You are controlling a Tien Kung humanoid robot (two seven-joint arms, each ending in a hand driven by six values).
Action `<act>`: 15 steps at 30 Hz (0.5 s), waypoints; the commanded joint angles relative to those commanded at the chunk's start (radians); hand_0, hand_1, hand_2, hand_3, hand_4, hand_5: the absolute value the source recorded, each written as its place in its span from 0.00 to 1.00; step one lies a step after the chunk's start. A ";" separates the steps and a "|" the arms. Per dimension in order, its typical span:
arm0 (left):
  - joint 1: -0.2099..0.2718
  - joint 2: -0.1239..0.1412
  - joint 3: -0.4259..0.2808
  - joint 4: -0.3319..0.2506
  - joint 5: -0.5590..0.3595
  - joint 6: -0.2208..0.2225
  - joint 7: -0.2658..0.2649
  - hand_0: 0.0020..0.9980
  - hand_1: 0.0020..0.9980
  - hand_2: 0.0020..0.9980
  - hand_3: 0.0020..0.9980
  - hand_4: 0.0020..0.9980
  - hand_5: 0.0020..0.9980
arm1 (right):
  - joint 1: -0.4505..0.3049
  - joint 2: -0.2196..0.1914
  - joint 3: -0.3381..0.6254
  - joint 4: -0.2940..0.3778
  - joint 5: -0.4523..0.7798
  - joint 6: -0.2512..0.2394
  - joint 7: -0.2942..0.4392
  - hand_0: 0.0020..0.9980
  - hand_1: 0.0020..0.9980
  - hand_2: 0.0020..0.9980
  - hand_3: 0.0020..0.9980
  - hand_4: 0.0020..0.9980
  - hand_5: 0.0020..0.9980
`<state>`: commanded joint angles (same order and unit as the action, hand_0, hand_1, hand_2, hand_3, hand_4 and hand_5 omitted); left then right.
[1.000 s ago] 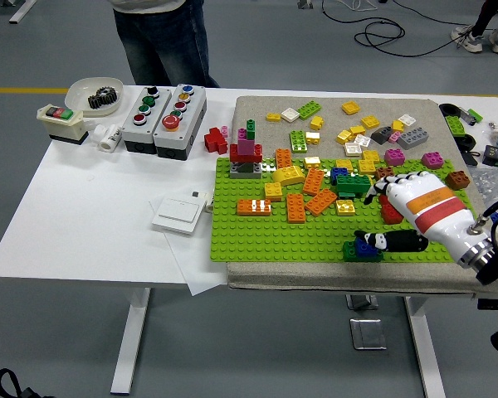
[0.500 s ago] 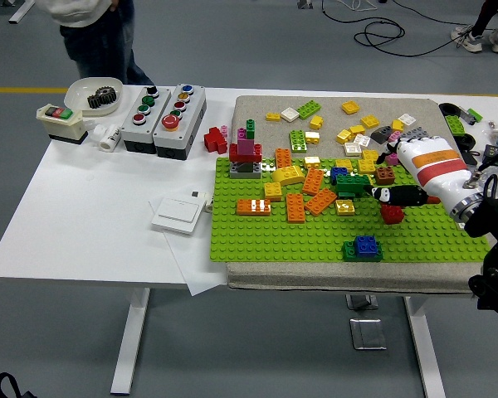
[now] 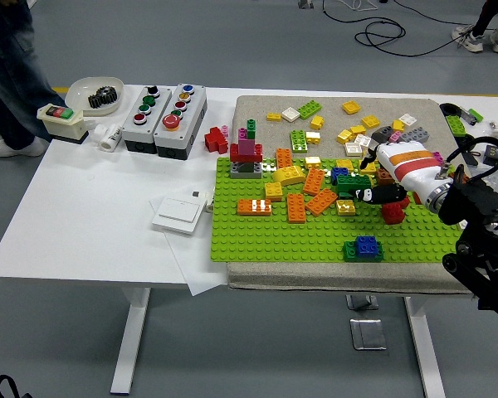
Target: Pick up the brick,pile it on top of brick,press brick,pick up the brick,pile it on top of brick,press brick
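The robot's right hand, white-shelled with an orange and red band and black fingers, is hovering over the right part of the bright green studded plastic baseplate, its fingers loosely curled and pointing left, and it is not gripping anything that can be made out; the black thumb is reaching toward the dark green rectangular brick, while a small red brick is sitting just below the palm. The blue brick seated on a green brick is standing alone near the baseplate's front edge, apart from the hand, and looks like the stack being built. The crowding is the main danger: orange, yellow and green bricks are lying close together just left of the fingers, so a closing hand is likely to catch two pieces at once or nudge a neighbour aside. The curled fingers are also hiding which brick they are lining up on, so a mistaken pick is possible. A brick pinched by one corner could twist, and then its studs would not be meeting those of the blue brick, leaving it tilted when pressed. Pressing off-centre on that small stack could tip or slide it. The left arm is not showing, and a person's legs are passing the table's far left corner.
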<state>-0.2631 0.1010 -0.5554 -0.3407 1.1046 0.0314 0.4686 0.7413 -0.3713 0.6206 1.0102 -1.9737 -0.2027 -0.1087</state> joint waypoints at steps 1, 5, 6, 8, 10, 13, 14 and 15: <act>-0.001 0.000 0.000 0.000 -0.001 0.000 0.000 0.66 0.70 0.72 0.59 0.67 0.66 | 0.007 0.008 -0.003 -0.015 0.007 0.001 0.001 0.53 0.58 0.67 0.60 0.90 0.53; -0.002 0.000 0.000 -0.001 0.001 -0.001 0.001 0.66 0.70 0.72 0.59 0.67 0.66 | 0.023 0.031 -0.009 -0.056 0.028 0.001 0.004 0.53 0.58 0.67 0.60 0.90 0.53; -0.001 0.001 -0.002 -0.001 0.003 -0.001 0.002 0.66 0.70 0.72 0.59 0.67 0.66 | 0.032 0.041 -0.012 -0.074 0.037 0.001 0.010 0.54 0.58 0.67 0.61 0.91 0.54; -0.002 0.001 -0.004 0.000 0.004 0.000 0.002 0.66 0.70 0.72 0.59 0.67 0.66 | 0.044 0.057 -0.019 -0.112 0.051 0.003 0.020 0.54 0.58 0.67 0.61 0.91 0.54; -0.002 0.002 -0.003 0.000 0.002 0.001 0.002 0.66 0.70 0.72 0.59 0.67 0.66 | 0.052 0.065 -0.024 -0.134 0.058 0.004 0.025 0.54 0.58 0.67 0.61 0.91 0.54; -0.003 0.002 -0.001 0.001 -0.001 0.002 0.001 0.66 0.70 0.73 0.59 0.67 0.66 | 0.065 0.081 -0.033 -0.176 0.076 0.005 0.036 0.54 0.58 0.67 0.61 0.92 0.55; -0.003 0.002 -0.001 0.001 -0.001 0.003 0.001 0.66 0.70 0.73 0.59 0.67 0.66 | 0.067 0.084 -0.034 -0.184 0.078 0.006 0.038 0.54 0.58 0.67 0.61 0.92 0.55; -0.003 0.002 0.000 0.001 -0.003 0.003 0.001 0.66 0.70 0.73 0.59 0.67 0.66 | 0.073 0.092 -0.040 -0.204 0.081 0.004 0.045 0.54 0.58 0.67 0.61 0.92 0.55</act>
<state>-0.2664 0.1027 -0.5551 -0.3397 1.1013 0.0346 0.4692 0.8146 -0.2797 0.5810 0.8063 -1.8923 -0.1982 -0.0640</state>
